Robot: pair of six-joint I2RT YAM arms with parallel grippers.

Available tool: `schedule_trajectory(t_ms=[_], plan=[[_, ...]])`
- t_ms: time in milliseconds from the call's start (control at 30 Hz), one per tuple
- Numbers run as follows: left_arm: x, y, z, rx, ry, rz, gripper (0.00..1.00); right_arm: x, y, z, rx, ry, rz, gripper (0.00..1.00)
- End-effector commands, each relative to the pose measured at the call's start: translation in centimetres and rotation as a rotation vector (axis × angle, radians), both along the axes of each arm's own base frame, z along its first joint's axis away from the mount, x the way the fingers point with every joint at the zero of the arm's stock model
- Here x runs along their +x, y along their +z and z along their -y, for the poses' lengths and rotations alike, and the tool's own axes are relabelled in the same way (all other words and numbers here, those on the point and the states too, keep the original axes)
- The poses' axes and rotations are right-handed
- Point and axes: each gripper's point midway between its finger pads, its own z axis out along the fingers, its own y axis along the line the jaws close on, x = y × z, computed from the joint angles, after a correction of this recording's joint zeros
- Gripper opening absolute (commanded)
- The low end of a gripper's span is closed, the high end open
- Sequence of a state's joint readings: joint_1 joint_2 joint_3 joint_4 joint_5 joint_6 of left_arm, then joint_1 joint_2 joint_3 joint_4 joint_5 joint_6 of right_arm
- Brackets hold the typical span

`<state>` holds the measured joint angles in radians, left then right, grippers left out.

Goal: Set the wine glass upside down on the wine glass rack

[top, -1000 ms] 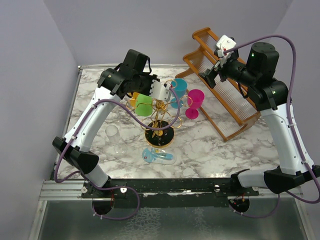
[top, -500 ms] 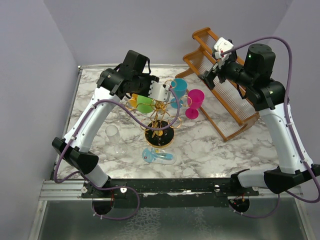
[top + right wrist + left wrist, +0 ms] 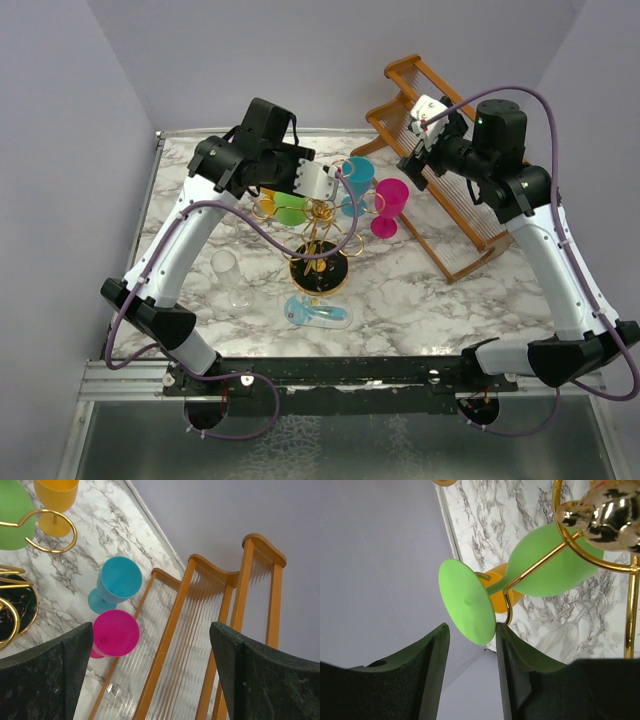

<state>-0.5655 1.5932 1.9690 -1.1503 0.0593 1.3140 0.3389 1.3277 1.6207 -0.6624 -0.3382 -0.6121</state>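
The green wine glass hangs bowl-down with its stem in a looped arm of the gold wire rack, which stands on a round black base. In the left wrist view the glass's green foot sits just ahead of my fingertips, touching the right finger, with a gap on the left. My left gripper is open. My right gripper is open and empty, high over the wooden rack's left end.
A teal glass and a magenta glass stand right of the gold rack. An orange glass stands behind it. A clear glass stands at the left. A flat pale blue object lies in front. The brown slatted rack fills the right.
My right gripper has turned slightly and moved lower. My left gripper has shifted slightly; the green glass now sits more under it, on the gold rack.
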Motion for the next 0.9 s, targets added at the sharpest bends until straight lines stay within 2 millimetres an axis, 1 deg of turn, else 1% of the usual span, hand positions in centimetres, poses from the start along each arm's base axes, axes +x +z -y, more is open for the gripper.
schedule_trajectory(t_ms=[0, 200, 400, 533, 733, 867], plan=[[-1.7, 1.5, -1.1, 0.002, 0.014, 0.004, 0.45, 0.5, -1.3, 0.9, -0.055, -0.033, -0.008, 0.99], [-2.5, 1.0, -1.8, 0.028, 0.015, -0.025, 0.47, 0.8, -3.5, 1.0, -0.090, -0.034, -0.061, 0.99], [-3.2, 0.7, -2.5, 0.052, 0.026, -0.046, 0.49, 1.0, -5.1, 1.0, -0.115, -0.029, -0.092, 0.98], [-3.7, 0.7, -3.0, 0.051, 0.047, -0.054, 0.50, 0.8, -6.1, 0.6, -0.111, -0.008, -0.120, 0.98], [-4.5, 1.3, -3.7, 0.029, 0.091, -0.062, 0.53, 1.8, -8.4, 0.8, -0.128, -0.053, -0.189, 0.98], [-4.9, 2.5, -3.9, -0.026, 0.132, -0.051, 0.56, 2.9, -10.1, 1.1, -0.138, -0.104, -0.250, 0.96]])
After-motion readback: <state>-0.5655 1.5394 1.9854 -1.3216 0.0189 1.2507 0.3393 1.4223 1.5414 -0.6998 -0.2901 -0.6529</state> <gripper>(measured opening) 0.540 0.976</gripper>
